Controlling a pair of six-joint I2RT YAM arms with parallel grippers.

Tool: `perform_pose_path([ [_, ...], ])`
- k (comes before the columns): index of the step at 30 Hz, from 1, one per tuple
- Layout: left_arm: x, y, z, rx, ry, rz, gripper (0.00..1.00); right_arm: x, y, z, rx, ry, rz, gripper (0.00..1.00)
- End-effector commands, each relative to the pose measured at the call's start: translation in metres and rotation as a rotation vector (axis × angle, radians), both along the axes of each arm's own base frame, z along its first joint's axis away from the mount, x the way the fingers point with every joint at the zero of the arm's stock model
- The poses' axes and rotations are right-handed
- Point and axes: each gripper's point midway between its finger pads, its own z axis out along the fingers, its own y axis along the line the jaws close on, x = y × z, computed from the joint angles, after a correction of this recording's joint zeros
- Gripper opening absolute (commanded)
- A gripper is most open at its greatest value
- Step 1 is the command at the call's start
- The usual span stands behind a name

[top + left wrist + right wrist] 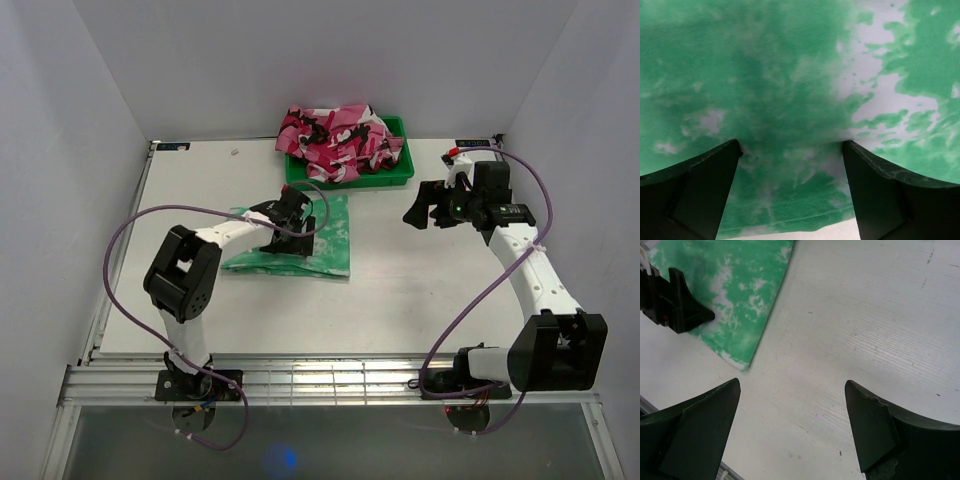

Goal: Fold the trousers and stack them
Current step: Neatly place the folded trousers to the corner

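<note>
Trousers: bright green cloth trousers with cloudy white tie-dye blotches [332,248], folded into a flat, compact patch on the white table [420,300], left of centre. The patch is widest along its near edge, so I read the long axis as left to right across the table. Its right edge runs straight away from the arms toward the green plastic bin [402,174] at the back. I can't tell which end is waistband and which is hems.

The bin holds a heap of pink, white and black patterned cloth [340,140] and sits just beyond the trousers' far right corner.

Left gripper [296,230]: directly over the near half of the trousers. The arm reaches forward from its base, elbow raised and forearm angled right. In the left wrist view, cloth [790,75] fills nearly the whole frame, and the gripper [790,146] has its jaws spread wide, tips low against the fabric. I can't confirm actual contact. A thin strip of bare table shows at the bottom edge.

Right gripper [428,214]: well right of the trousers, over bare table, near the bin's right end. The arm leans forward and its wrist is turned left toward the cloth. In the right wrist view the gripper [792,385] has its jaws apart with nothing between them. One corner of the trousers [740,290] shows at upper left.
</note>
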Motion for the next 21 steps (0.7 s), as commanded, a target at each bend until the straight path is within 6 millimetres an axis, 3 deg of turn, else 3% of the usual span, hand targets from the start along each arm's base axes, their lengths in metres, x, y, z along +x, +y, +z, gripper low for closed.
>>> perform_pose_path([
  [1,-0.007,0.089,-0.058,0.09,0.202,0.243,0.95,0.001,-0.003,-0.004,-0.003,0.002,0.004,0.9],
  [2,-0.007,0.105,-0.061,0.098,0.224,0.279,0.94,0.002,-0.002,-0.004,-0.002,0.003,0.006,0.9],
  [3,-0.007,0.133,-0.062,0.112,0.253,0.345,0.93,0.003,-0.002,-0.004,-0.002,0.005,0.006,0.9],
  [9,-0.016,0.209,-0.055,0.179,0.253,0.369,0.92,0.006,0.002,-0.01,0.014,0.024,0.024,0.9],
  [13,-0.012,0.232,-0.052,0.151,0.274,0.385,0.93,0.007,0.002,-0.013,0.019,0.035,0.029,0.9],
  [15,-0.004,0.255,-0.047,0.11,0.279,0.463,0.92,0.007,0.001,-0.012,0.017,0.035,0.025,0.9],
  [17,0.002,0.257,-0.051,0.079,0.286,0.454,0.92,0.008,0.0,-0.012,0.012,0.033,0.019,0.9],
  [19,0.026,0.254,-0.046,0.05,0.244,0.36,0.92,0.009,0.0,-0.012,0.009,0.033,0.017,0.9],
  [20,0.032,0.255,-0.055,0.055,0.262,0.34,0.92,0.009,0.0,-0.012,0.008,0.034,0.016,0.9],
  [21,0.054,0.259,-0.045,0.05,0.226,0.33,0.92,0.009,0.0,-0.013,0.008,0.034,0.016,0.9],
])
